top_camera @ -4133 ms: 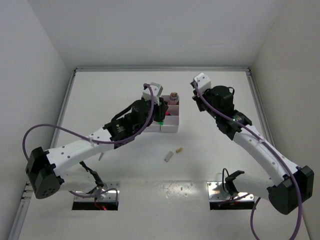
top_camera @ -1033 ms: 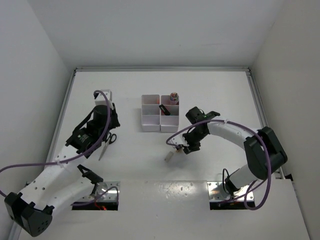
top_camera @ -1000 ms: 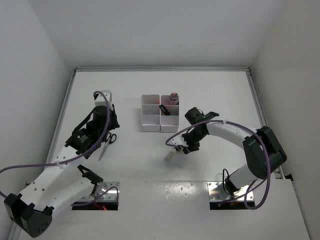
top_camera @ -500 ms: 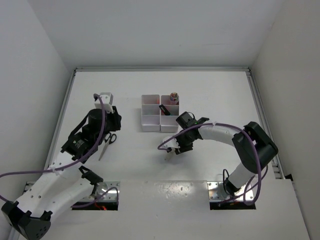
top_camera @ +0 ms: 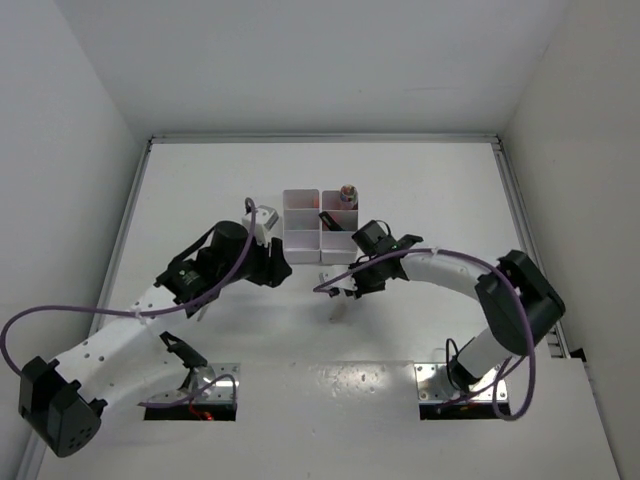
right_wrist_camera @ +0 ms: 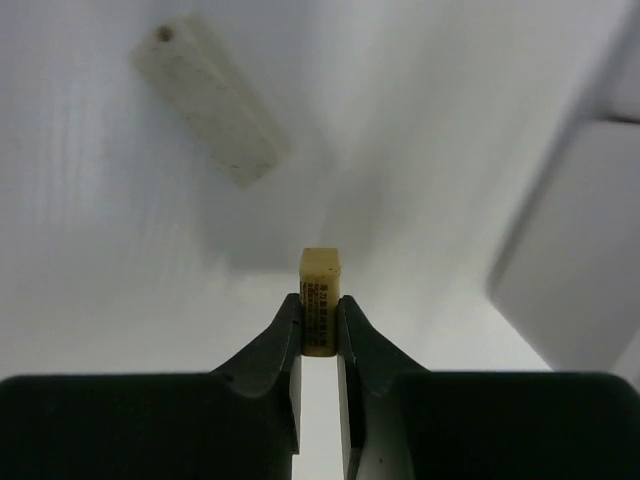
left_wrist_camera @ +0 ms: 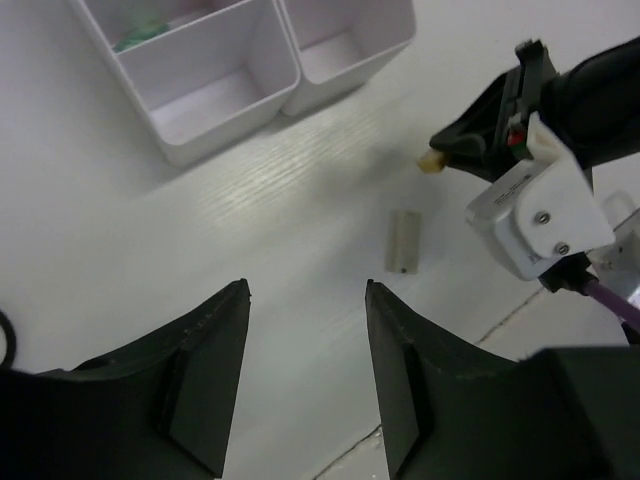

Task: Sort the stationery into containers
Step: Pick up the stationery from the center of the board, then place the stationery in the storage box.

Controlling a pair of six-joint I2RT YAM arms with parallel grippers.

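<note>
White tabletop (top_camera: 430,190), plain white walls (top_camera: 300,70); organiser (top_camera: 300,228) mid-table.

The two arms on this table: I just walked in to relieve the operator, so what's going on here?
They are sorting stationery into the white organiser. The right gripper is shut on a small beige eraser, close to the organiser's front. A grey eraser lies loose on the table beside it. The left gripper hangs open and empty above the table, with the grey eraser ahead of it. Some compartments already hold items.
</note>
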